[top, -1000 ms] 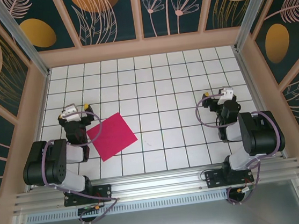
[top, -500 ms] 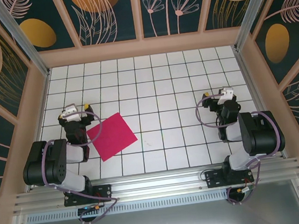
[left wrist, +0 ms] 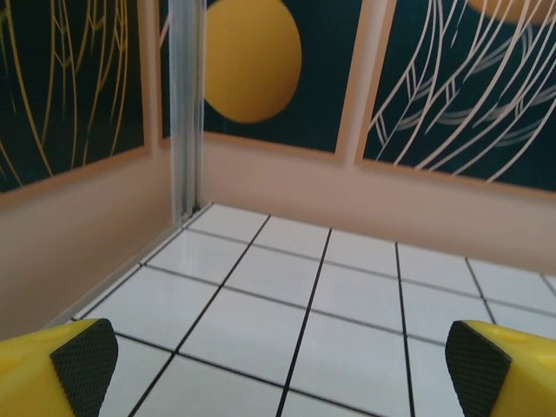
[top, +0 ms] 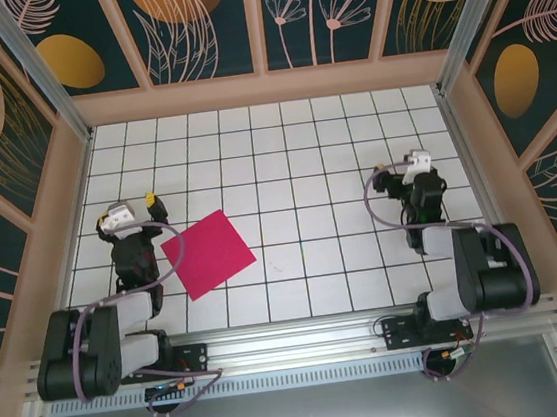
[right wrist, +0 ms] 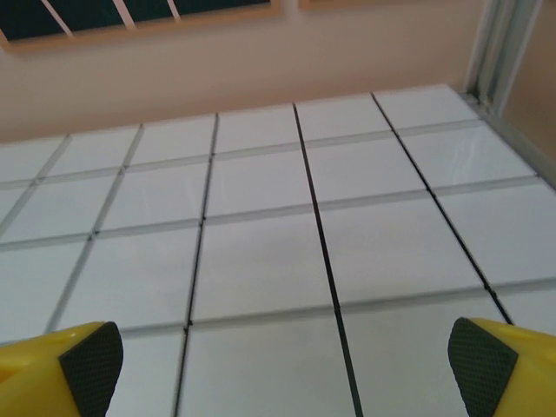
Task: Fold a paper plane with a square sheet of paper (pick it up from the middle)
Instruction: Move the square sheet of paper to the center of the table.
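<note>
The square sheet of paper (top: 209, 254), magenta-pink and turned like a diamond, lies flat on the white tiled table (top: 283, 158) at the near left. My left gripper (top: 127, 208) stands open just left of the sheet's upper left edge, apart from it. In the left wrist view its yellow fingers (left wrist: 61, 365) with black pads frame bare tiles. My right gripper (top: 398, 169) is open over the right half of the table, far from the sheet, and its yellow fingers (right wrist: 504, 365) frame bare tiles too.
Peach walls with dark floral panels enclose the table on three sides. A metal corner post (left wrist: 185, 104) rises ahead of the left gripper. The aluminium rail (top: 294, 343) carrying both arm bases runs along the near edge.
Both arms have moved a little but keep their folded pose. The left gripper has shifted left and slightly forward; the right one has moved a little farther from the base. The sheet has not moved.
</note>
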